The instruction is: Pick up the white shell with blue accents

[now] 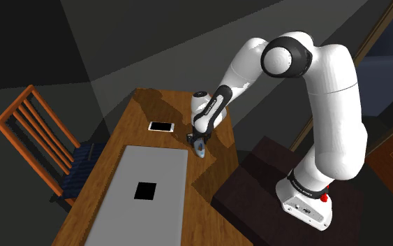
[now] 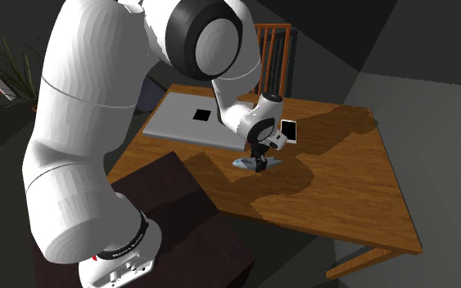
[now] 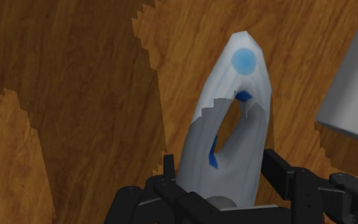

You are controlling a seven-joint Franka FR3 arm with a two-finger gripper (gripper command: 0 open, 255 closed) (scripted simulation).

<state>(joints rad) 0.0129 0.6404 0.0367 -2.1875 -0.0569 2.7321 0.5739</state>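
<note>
Wrist view: shell [image 3: 234, 83] lies flat on the wooden worktop [image 3: 75, 95], just off the grey laptop [image 3: 355, 76], beside its corner and not on it. It is pale white-grey, with a blue dot near the pointed tip and blue flecks round an opening in the middle. The tip points away from me and the broad end sits under my palm.

My gripper [image 3: 217, 167] is down at worktop level and narrowly open. The fingers [image 3: 279, 172] bracket the broad end, one on each side, close to the flanks. I read a sliver of wood between one finger and the shell, so I judge it not clamped yet.

Shoulder view: my hand stands nearly upright over the shell at the laptop's corner. A phone [image 1: 161, 126] lies off the same end of the laptop, apart from the shell and out of my way.

Step in hand, as I judge it: close, then lift.
- Close slowly and centred. The gaps look uneven, so one pad may land first and push the shell sideways toward the laptop.
- The flanks curve and taper toward the tip, so a hard squeeze could pop it forward. Grip the broad section, low on the sides.
- The opening likely thins the wall, so use moderate force.
- Confirm contact on both pads before rising.
- Lift straight up with no wrist roll and no drag across the wood.
</note>
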